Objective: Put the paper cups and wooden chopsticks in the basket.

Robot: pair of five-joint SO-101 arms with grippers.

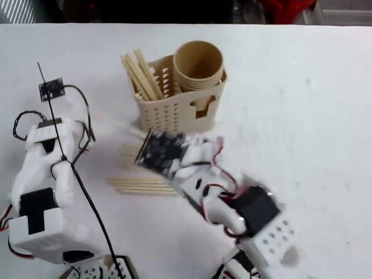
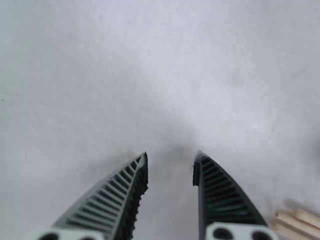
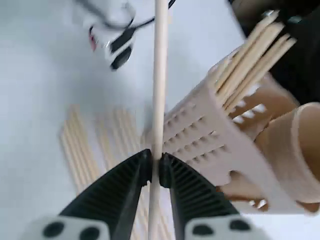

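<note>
A perforated cream basket (image 1: 177, 110) stands mid-table with stacked paper cups (image 1: 199, 63) and several wooden chopsticks (image 1: 141, 75) leaning in it. My right gripper (image 3: 155, 167) is shut on a single chopstick (image 3: 160, 75), which runs straight out from the jaws beside the basket (image 3: 205, 135) wall. Loose chopsticks (image 1: 142, 185) lie on the table in front of the basket, under the right arm (image 1: 200, 177). My left gripper (image 2: 170, 160) hangs open over bare table, nothing between its fingers, with chopstick ends (image 2: 295, 220) off to one side.
The left arm (image 1: 43, 180) sits at the table's left with a black cable (image 1: 87, 200) trailing toward the front edge. The white table (image 1: 302, 116) stretches right of the basket. Dark clutter lies beyond the far edge.
</note>
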